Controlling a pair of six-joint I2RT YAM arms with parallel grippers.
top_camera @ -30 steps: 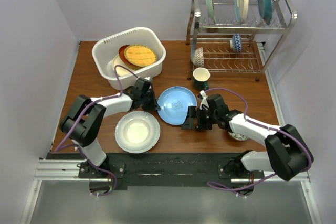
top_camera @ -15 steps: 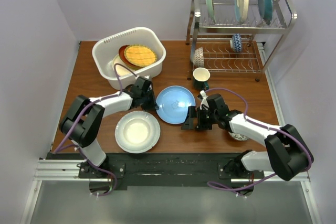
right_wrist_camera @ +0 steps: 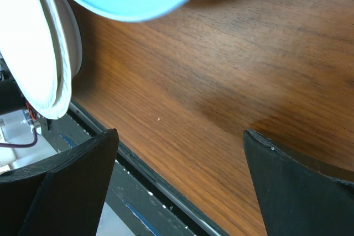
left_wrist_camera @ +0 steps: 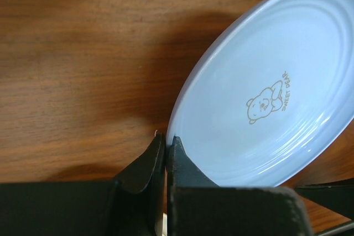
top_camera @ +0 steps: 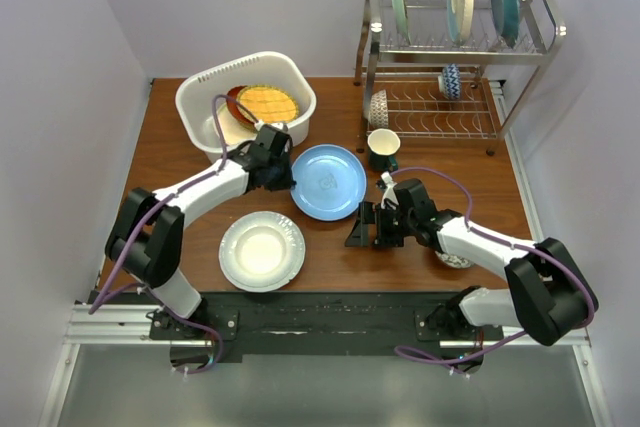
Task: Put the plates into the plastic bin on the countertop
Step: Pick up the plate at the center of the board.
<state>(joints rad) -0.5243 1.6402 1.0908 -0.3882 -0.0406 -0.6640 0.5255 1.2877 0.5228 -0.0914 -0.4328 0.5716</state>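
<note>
1 blue plate [top_camera: 330, 183] is clamped in left hand [top_camera: 289, 174], 1 white plate [top_camera: 262, 250] nearby, right hand [top_camera: 362, 225] splayed.

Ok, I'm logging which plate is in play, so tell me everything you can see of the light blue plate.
The light blue plate is round, glossy, ceramic-looking, with a raised rim and a small gold bear drawing lettered SWEET BEAR at its centre. The left hand pinches its rim; it looks tilted, lifted off the countertop.

A light blue plate [top_camera: 328, 182] with a bear print is clamped at its rim by the left gripper [left_wrist_camera: 166, 143] above the desk [top_camera: 170, 162]. A yellow patterned plate [top_camera: 266, 103] is seen inside the white plastic bin [top_camera: 200, 87]; a white plate [top_camera: 262, 251] is laid flat nearby.
</note>
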